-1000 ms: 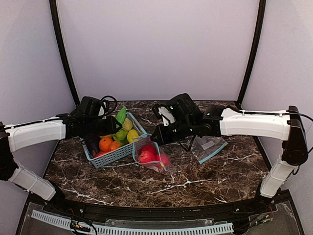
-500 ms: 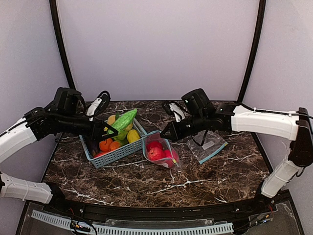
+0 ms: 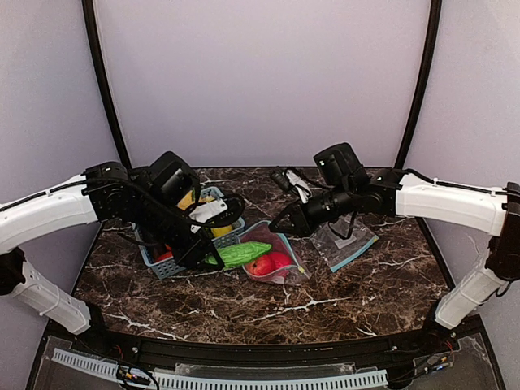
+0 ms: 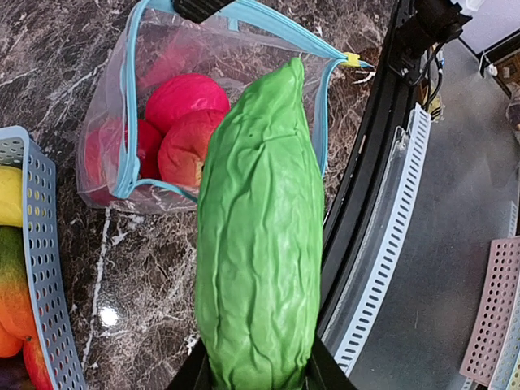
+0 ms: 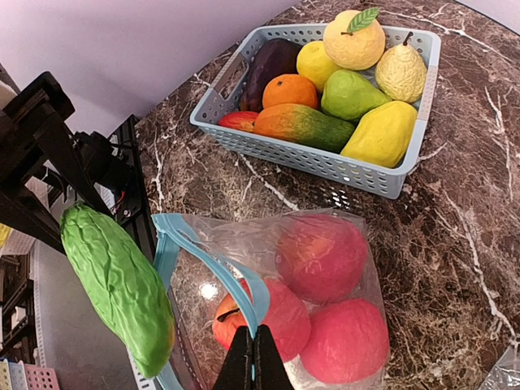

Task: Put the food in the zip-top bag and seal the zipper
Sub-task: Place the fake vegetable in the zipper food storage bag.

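Observation:
My left gripper (image 3: pixel 213 258) is shut on the long green vegetable (image 3: pixel 241 254) and holds it level, its tip at the open mouth of the zip-top bag (image 3: pixel 294 268). In the left wrist view the vegetable (image 4: pixel 260 236) points at the bag's light-blue zipper (image 4: pixel 122 122), with the gripper (image 4: pixel 258 378) shut round its base. Three red round fruits (image 5: pixel 321 256) lie inside the bag. My right gripper (image 5: pixel 253 357) is shut on the zipper strip (image 5: pixel 219 268) and holds the mouth open; it also shows in the top view (image 3: pixel 286 229).
The light-blue mesh basket (image 5: pixel 317 158) with several other toy fruits stands behind the bag, left of centre (image 3: pixel 166 266). A second clear zip-top bag (image 3: pixel 348 244) lies flat to the right. The table's front edge and rail are close to the bag mouth.
My left arm has carried the green vegetable from above the basket up and right to the bag's mouth. My right gripper kept hold of the bag's zipper edge and shifted slightly right.

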Controlling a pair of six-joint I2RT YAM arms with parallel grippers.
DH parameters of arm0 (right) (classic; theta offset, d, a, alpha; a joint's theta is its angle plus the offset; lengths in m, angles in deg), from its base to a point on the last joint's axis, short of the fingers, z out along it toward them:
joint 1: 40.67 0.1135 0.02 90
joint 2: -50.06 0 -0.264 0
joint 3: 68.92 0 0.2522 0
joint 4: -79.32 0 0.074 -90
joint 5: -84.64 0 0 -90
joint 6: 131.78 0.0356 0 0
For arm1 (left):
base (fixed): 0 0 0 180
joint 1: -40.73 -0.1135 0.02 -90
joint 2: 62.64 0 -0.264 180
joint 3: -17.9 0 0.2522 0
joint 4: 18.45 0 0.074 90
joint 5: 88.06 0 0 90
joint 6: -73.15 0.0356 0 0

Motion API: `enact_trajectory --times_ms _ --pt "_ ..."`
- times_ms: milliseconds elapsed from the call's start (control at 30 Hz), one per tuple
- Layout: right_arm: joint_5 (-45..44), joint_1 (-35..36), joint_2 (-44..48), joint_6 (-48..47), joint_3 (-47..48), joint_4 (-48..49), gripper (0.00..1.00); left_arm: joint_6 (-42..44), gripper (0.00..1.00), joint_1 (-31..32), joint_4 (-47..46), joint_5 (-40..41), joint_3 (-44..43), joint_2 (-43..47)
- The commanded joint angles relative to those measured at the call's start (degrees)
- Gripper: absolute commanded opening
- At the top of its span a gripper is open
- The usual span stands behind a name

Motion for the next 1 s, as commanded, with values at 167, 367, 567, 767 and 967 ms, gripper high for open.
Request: enact_trajectory --times_ms 167,367,567,767,967 --pt "3.02 0.91 -0.46 -4.66 0.97 -2.25 0.0 2.66 0.24 1.92 10.44 6.91 -8.16 -6.57" --pt "2.84 2.78 -2.03 -5.13 1.98 -2.86 0.0 4.09 0.24 2.43 14.54 9.47 -13.08 -11.15" --pt "4.08 4.49 -4.48 -2.33 3.77 -0.93 0.0 3.98 0.24 2.92 14.74 9.76 -15.61 -14.03" --pt "5.68 6.23 -6.43 -0.89 4.12 1.65 0.0 5.19 0.27 4.41 15.67 10.02 -16.52 -16.9" --pt "6.47 6.65 -7.06 -0.91 3.26 2.32 0.0 7.47 0.3 6.01 15.99 11.57 -17.52 -19.3"
